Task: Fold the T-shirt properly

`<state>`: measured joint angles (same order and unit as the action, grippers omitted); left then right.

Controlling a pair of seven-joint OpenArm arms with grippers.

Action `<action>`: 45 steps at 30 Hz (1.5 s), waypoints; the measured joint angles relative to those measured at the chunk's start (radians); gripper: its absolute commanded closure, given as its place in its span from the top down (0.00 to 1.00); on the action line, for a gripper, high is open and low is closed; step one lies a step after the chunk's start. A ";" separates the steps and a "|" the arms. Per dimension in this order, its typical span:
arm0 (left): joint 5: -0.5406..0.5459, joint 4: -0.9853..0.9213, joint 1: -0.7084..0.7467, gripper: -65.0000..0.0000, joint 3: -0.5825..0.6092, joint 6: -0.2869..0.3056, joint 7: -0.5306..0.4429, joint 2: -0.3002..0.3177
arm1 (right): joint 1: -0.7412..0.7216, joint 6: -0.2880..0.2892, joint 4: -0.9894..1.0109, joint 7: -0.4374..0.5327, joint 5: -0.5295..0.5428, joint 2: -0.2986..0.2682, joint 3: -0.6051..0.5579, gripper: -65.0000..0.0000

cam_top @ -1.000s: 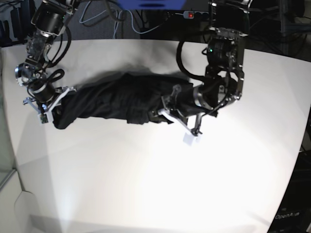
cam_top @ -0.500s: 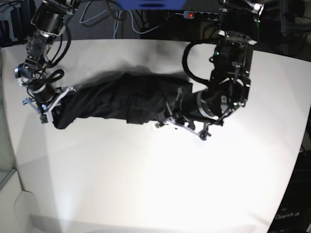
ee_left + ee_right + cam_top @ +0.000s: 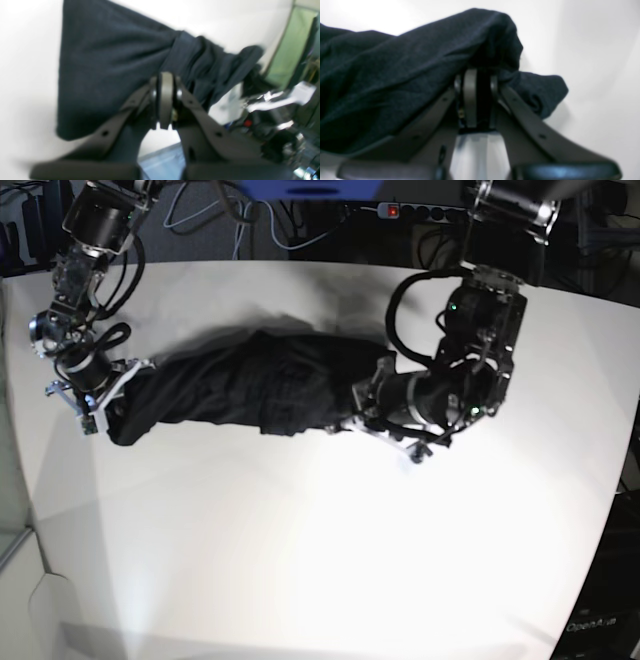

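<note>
T-shirt: I am seeing the black T-shirt (image 3: 240, 385) lying as a long, bunched roll across the far half of the white desk (image 3: 330, 560), stretched between my two arms. The cloth is looking thin, soft and deeply creased, with no print showing.

T-shirt ends: In the base view one end is sitting at the right hand (image 3: 92, 402) near the desk's left edge; the other is reaching under the left hand (image 3: 385, 430) near the middle.

Right hand: I am reading its fingers as clamped on the T-shirt (image 3: 402, 75); the right wrist view is showing dark fabric draped over and pinched between the fingertips, with a loose fold hanging to one side.

Left hand: I am reading the left hand (image 3: 165, 100) as closed on nothing, above the T-shirt (image 3: 110, 65); the cloth is fanning out beneath the fingers into a flat panel on one side and a gathered rope on the other.

Surroundings: A power strip (image 3: 400, 210) with a red switch and loose cables (image 3: 215, 220) are lying beyond the far edge of the desk.

In the way: The left arm's bulky forearm is covering the T-shirt's end in the base view.

Open room: The whole near half of the desk is showing bare white, brightly lit at the middle.
</note>
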<state>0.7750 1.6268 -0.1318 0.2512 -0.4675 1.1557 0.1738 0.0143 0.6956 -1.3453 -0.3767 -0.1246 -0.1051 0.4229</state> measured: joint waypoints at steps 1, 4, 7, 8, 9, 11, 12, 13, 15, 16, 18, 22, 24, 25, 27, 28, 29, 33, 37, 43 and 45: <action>-0.018 -0.003 -0.005 0.02 0.018 0.005 0.000 -0.003 | 0.000 0.000 0.000 0.000 0.000 0.000 0.000 0.08; -0.100 -0.003 -0.009 0.02 0.050 0.003 -0.008 -0.014 | 0.000 0.000 0.000 0.001 0.001 0.000 0.000 0.08; -0.142 -0.004 -0.007 0.02 0.075 0.003 -0.007 -0.035 | 0.002 0.000 0.000 0.000 0.001 -0.003 0.000 0.08; -0.144 -0.004 -0.006 0.02 0.079 0.003 -0.006 -0.047 | 0.003 0.000 0.000 0.002 0.001 -0.003 0.001 0.08; -0.144 -0.004 -0.007 0.02 0.085 0.004 -0.002 -0.055 | 0.003 0.000 0.000 0.000 0.001 -0.003 0.001 0.08; -0.168 -0.004 -0.007 0.02 0.100 0.003 -0.001 -0.064 | 0.003 0.000 0.000 0.003 0.002 -0.003 0.001 0.08; -0.177 -0.012 -0.007 0.02 0.108 0.003 -0.002 -0.071 | 0.003 0.000 0.000 0.003 0.002 -0.003 0.001 0.08; -0.176 -0.032 -0.010 0.02 0.114 0.004 -0.006 -0.078 | 0.003 0.000 0.000 0.003 0.002 -0.003 0.001 0.08; -0.173 -0.076 -0.018 0.02 0.130 0.003 -0.005 -0.095 | 0.003 0.000 0.000 0.003 0.001 -0.003 0.001 0.08; -0.173 -0.098 -0.024 0.02 0.138 0.004 -0.008 -0.101 | 0.003 0.000 0.000 0.001 0.001 -0.003 0.001 0.08; -0.173 -0.140 -0.035 0.02 0.151 0.004 -0.013 -0.108 | 0.003 0.000 0.000 0.002 0.001 -0.003 0.001 0.08; -0.174 -0.179 -0.050 0.02 0.159 0.011 -0.034 -0.139 | 0.003 0.000 0.000 0.001 0.001 -0.003 0.001 0.08; -0.171 -0.179 -0.051 0.02 0.159 0.011 -0.050 -0.157 | 0.003 0.000 0.000 0.001 0.001 -0.004 0.001 0.08; -0.170 -0.179 -0.051 0.02 0.159 0.011 -0.049 -0.166 | 0.003 0.000 0.000 0.001 0.001 -0.004 0.001 0.08; -0.173 -0.179 -0.051 0.02 0.159 0.010 -0.049 -0.195 | 0.003 0.000 0.000 0.003 0.001 -0.003 0.001 0.08; -0.172 -0.179 -0.051 0.02 0.159 0.011 -0.049 -0.209 | 0.003 0.000 0.000 0.003 0.001 -0.003 0.001 0.08; -0.169 -0.179 -0.051 0.02 0.159 0.011 -0.048 -0.225 | 0.003 0.000 0.000 0.002 0.001 -0.003 0.001 0.08; -0.169 -0.122 -0.053 0.02 0.208 0.009 -0.047 -0.248 | 0.003 0.000 0.000 0.003 0.002 -0.004 0.001 0.08; -0.158 -0.030 -0.051 0.02 0.326 0.016 -0.070 -0.252 | 0.003 0.000 0.000 0.000 0.001 -0.005 0.001 0.08; -0.152 0.106 -0.053 0.01 0.383 0.134 -0.189 -0.231 | 0.005 0.000 0.000 0.007 0.002 -0.005 0.000 0.08; -0.180 0.104 -0.053 0.01 0.379 0.121 -0.183 -0.196 | 0.005 0.000 0.000 0.007 0.001 -0.005 0.000 0.08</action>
<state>0.5953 1.7306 -0.1848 0.6300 -0.3470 0.9730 -0.0223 0.0196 0.6960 -1.3453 -0.3698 -0.1234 -0.1101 0.4232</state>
